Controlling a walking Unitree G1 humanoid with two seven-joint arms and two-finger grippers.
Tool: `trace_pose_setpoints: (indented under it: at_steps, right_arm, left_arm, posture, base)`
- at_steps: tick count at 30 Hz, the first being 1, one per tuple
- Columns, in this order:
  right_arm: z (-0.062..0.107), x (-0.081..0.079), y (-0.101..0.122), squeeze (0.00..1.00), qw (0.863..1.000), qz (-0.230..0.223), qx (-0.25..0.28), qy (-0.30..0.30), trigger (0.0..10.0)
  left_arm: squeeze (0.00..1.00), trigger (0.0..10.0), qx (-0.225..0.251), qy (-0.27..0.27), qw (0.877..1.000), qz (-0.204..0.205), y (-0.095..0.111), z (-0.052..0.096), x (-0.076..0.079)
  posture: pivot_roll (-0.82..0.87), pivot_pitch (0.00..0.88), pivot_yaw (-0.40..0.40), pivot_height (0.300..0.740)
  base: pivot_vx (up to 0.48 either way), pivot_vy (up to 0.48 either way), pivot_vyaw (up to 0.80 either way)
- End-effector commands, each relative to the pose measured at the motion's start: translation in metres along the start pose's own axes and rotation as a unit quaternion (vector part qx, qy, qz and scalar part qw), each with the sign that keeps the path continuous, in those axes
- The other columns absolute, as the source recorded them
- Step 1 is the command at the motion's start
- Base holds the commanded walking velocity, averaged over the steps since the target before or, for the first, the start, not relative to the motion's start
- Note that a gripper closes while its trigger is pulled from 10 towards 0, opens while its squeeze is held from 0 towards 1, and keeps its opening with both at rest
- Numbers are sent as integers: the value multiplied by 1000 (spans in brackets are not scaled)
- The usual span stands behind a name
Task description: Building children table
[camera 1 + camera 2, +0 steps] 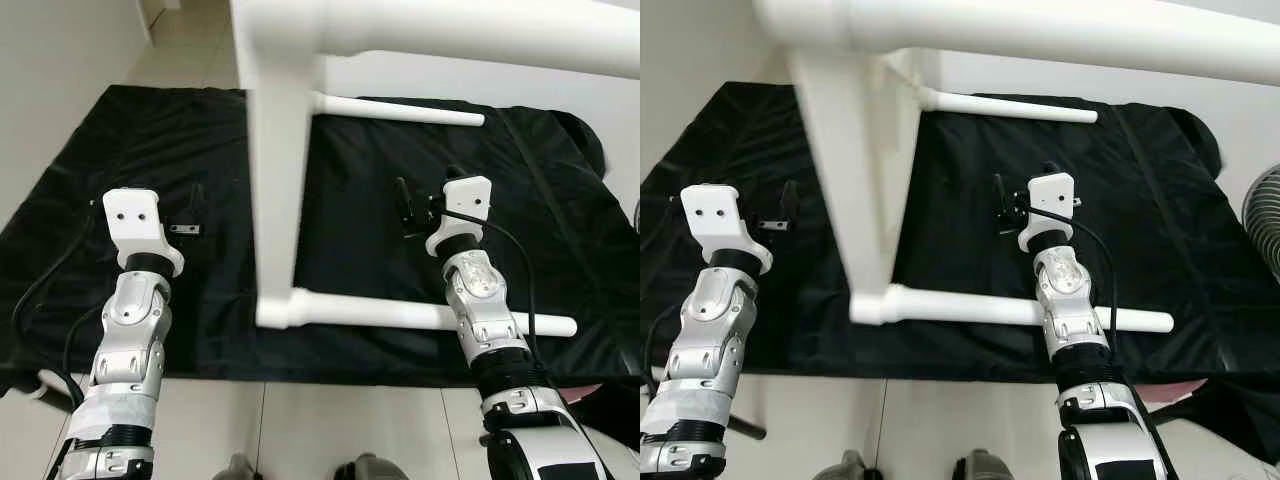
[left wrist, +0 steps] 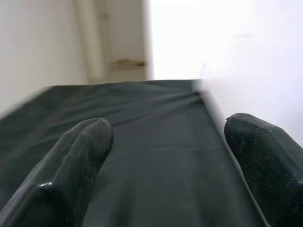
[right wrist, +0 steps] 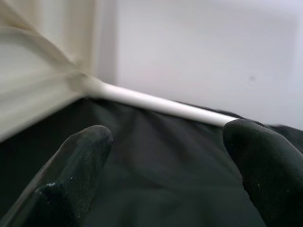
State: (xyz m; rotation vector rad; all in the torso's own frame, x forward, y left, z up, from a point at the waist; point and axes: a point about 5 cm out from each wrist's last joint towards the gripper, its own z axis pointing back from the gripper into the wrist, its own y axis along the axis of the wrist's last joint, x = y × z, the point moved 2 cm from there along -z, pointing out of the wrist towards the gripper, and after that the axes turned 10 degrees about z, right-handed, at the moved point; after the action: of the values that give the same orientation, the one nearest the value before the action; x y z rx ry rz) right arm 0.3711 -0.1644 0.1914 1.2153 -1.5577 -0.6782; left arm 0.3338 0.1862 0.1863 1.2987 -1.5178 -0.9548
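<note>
A white children table lies on its side on a black cloth spread over a work table. One round upper leg crosses the picture at 12 o'clock, and one thick panel runs from there down to 6 o'clock. Two more round white legs point toward 3 o'clock, their long axes about level: the far leg at 1 o'clock and the near leg at 5 o'clock, both resting on the cloth. The left gripper hovers above the cloth at 9 o'clock, just beside the panel, with fingers spread apart and nothing between them. The right gripper is at 3 o'clock, between the two legs, also spread wide and empty
</note>
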Motion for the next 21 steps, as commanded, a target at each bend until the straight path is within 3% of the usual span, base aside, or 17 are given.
trace_pose_setpoints:
  at_steps: [1,9,13,21]
  right_arm:
    - [-2,-1,2,0,1000,-2,4,2,10000]
    - [-1,-2,1,0,1000,-2,3,4,10000]
    - [-1,-3,1,0,1000,-5,2,4,10000]
    - [-16,-18,11,0,997,-82,7,7,10000]
  left_arm:
    - [0,10000,-3,2,1000,-7,0,1,-3]
    - [0,10000,-4,3,1000,-8,-1,1,-3]
    - [0,10000,-11,3,1000,2,-3,0,-2]
    - [0,10000,-22,-3,1000,18,-1,-13,-6]
  posture:
    - [-12,118,-12,740]
    - [-17,114,-10,740]
    - [-21,115,-7,740]
    - [-26,148,5,740]
  base:
    - [337,0,0]
    - [328,0,0]
    - [0,0,0]
    - [0,0,0]
